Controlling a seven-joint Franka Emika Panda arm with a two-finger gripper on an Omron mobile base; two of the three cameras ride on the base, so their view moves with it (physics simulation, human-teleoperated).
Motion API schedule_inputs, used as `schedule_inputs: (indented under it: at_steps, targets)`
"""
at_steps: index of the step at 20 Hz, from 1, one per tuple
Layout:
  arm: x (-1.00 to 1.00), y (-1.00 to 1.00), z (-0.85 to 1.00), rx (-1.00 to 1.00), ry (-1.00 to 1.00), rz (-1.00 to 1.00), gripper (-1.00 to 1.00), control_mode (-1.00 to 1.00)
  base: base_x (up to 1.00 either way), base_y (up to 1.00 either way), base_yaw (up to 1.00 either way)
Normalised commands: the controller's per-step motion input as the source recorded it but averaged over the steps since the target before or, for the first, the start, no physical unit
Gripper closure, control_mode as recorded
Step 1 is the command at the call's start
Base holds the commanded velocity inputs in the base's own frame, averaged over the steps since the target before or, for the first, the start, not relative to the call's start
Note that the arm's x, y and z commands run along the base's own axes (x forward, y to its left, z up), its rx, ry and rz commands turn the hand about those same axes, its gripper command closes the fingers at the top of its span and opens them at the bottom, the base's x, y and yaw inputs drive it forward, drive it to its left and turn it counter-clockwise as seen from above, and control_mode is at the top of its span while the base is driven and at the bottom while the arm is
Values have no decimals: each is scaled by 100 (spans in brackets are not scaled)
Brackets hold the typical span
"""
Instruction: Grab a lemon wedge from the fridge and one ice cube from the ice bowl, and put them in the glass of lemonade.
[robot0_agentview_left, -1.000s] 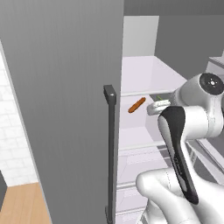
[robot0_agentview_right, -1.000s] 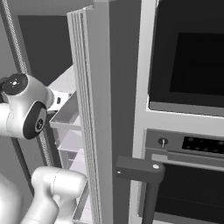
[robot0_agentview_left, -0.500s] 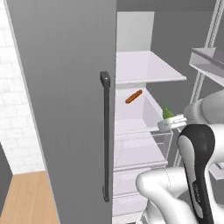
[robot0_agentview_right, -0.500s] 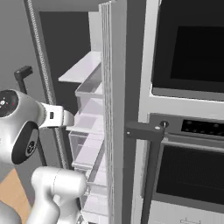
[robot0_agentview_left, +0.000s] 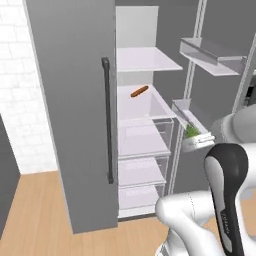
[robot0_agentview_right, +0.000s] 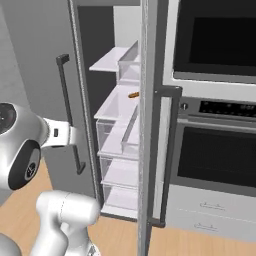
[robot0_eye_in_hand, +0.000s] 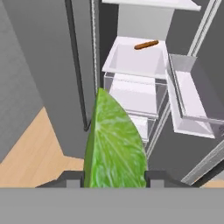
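**Lemon wedge in hand, outside the open fridge**

Item one: the fingers (robot0_eye_in_hand: 114, 178), which we record as clamped on the lemon wedge (robot0_eye_in_hand: 114, 144), its green cut face upright between them in the hand view. From the left base view we list the same wedge (robot0_agentview_left: 191, 131) as a green speck ahead of the white wrist, in front of the open door's bins. Beyond it: the fridge (robot0_agentview_left: 75, 115), one door shut with its dark bar handle (robot0_agentview_left: 107, 120), the other swung wide. Inside, white shelves and clear drawers. An orange stick-shaped food (robot0_agentview_left: 139, 91) lies on a middle shelf (robot0_agentview_left: 145, 107). To the right, a built-in oven (robot0_agentview_right: 215, 150).
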Motion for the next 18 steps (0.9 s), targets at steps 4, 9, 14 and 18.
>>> schedule_inputs:
  at_steps: [4, 9, 14, 18]
  targets:
    - [0, 0, 0, 0, 0, 0, 100, 100, -42, -71, 0]
    - [0, 0, 0, 0, 0, 0, 100, 100, -31, -87, 0]
    - [0, 0, 0, 0, 0, 0, 100, 100, -6, -100, 0]
    - [0, 0, 0, 0, 0, 0, 100, 100, 0, -100, 0]
